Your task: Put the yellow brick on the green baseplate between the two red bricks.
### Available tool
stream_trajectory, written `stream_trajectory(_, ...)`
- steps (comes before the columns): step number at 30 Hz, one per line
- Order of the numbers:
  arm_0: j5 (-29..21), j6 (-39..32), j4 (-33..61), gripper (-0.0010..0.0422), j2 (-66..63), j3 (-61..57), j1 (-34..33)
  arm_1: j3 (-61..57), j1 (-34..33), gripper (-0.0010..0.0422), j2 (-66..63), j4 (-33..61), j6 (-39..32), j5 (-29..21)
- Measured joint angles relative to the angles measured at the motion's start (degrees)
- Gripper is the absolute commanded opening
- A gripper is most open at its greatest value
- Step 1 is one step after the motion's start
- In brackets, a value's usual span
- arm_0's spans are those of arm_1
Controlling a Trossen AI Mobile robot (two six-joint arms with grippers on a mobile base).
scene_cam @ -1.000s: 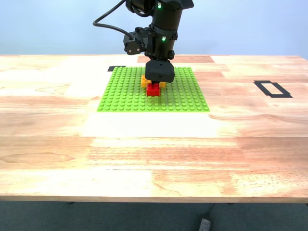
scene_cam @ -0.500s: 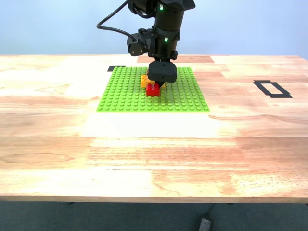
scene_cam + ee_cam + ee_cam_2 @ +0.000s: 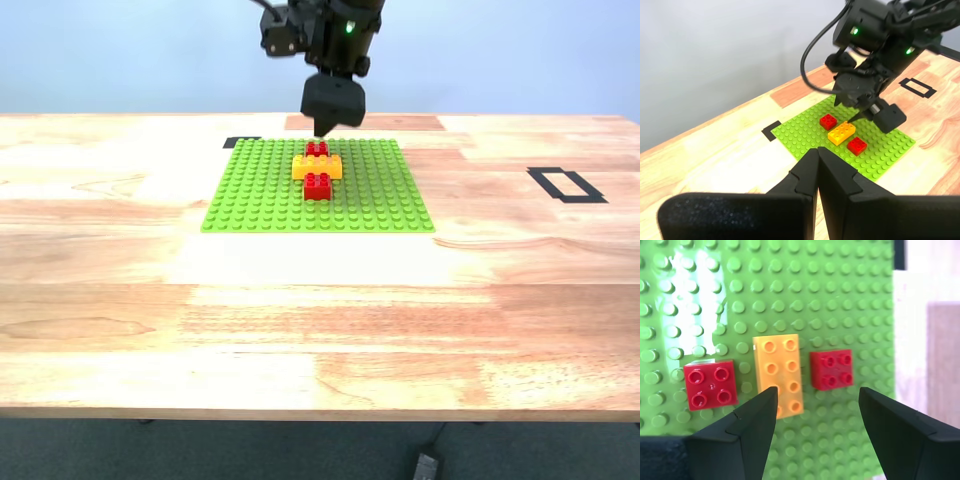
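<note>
Looks like a robotics lab here: a bare wooden counter (image 3: 320,300) with black tape markers (image 3: 566,185), a plain blue backdrop wall (image 3: 520,50), toy bricks on a green baseplate (image 3: 260,195).

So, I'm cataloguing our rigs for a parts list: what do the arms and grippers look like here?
Both are matte black. My second gripper has two broad wedge-shaped fingers. Its arm is blocky, with small green indicator lights and a looping black cable. My first gripper has angular black fingers tapering to a narrow tip, mounted on a wide black body. No markings are readable.
</note>
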State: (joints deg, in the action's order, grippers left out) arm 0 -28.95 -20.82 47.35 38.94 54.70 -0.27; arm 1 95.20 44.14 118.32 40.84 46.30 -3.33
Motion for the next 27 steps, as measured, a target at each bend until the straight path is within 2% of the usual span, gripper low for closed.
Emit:
stream_trajectory(15, 0.0, -0.04, -0.09, 0.0, -0.02, 0.0, -0.02, 0.0, 1.27, -0.0001, 2.05, 0.26, -1.49, 0.44)
stream_trajectory(27, 0.0, -0.07, -0.07, 0.0, -0.02, 0.0, 0.0, -0.59, 1.16, 0.0004, 2.27, -0.26, -1.46, 1.95)
